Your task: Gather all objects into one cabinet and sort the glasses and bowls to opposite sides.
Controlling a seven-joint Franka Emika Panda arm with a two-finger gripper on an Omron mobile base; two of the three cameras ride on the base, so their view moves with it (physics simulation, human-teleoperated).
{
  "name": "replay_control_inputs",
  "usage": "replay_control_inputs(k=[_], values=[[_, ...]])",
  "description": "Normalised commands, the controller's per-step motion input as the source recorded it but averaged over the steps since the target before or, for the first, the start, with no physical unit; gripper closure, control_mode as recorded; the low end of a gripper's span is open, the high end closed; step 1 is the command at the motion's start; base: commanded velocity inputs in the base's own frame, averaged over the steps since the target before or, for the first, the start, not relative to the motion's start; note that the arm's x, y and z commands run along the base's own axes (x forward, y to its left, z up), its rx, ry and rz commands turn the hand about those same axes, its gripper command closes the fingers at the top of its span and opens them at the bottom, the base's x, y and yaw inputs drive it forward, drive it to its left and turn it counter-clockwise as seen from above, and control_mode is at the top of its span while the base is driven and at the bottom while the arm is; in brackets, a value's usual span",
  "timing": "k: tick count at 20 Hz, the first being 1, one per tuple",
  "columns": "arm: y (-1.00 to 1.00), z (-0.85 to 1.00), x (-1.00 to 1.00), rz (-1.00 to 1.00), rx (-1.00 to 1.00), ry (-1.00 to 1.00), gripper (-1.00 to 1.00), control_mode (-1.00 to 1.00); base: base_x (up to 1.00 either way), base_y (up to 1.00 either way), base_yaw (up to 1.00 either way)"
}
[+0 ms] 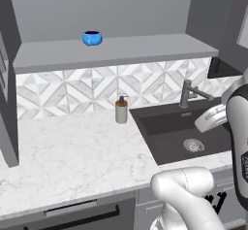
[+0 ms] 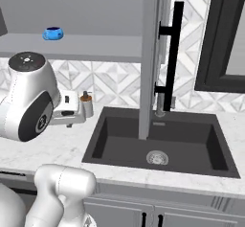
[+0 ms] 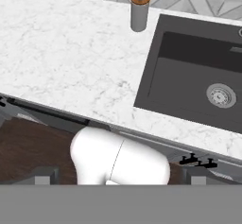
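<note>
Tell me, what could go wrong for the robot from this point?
The open cabinet door with its long black handle stands out over the sink; a wide swing of the arm might hit it. The small blue bowl sits toward the back of the high shelf; a clumsy reach might knock it down onto the marble counter.

White glossy arm, rounded links w/ dark grey joint caps.

White marble counter, dark sink, geometric tile backsplash
</note>
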Motion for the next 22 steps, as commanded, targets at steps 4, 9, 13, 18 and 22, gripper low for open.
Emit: replay_control_inputs(k=[4,9,13,18,22], values=[[0.0,0.0,0.0,0.0,0.0,0.0,-1.0,1.0,0.46,0.78,-0.08],[0.0,0.0,0.0,0.0,0.0,0.0,-1.0,1.0,0.0,0.53,0.21],[0.0,0.0,0.0,0.0,0.0,0.0,-1.0,1.0,0.11,0.86,0.51],[0.0,0.0,0.0,0.0,0.0,0.0,-1.0,1.0,0.85,-0.23,0.08],[0.0,0.0,0.0,0.0,0.0,0.0,-1.0,1.0,0.84,-0.2,0.0]])
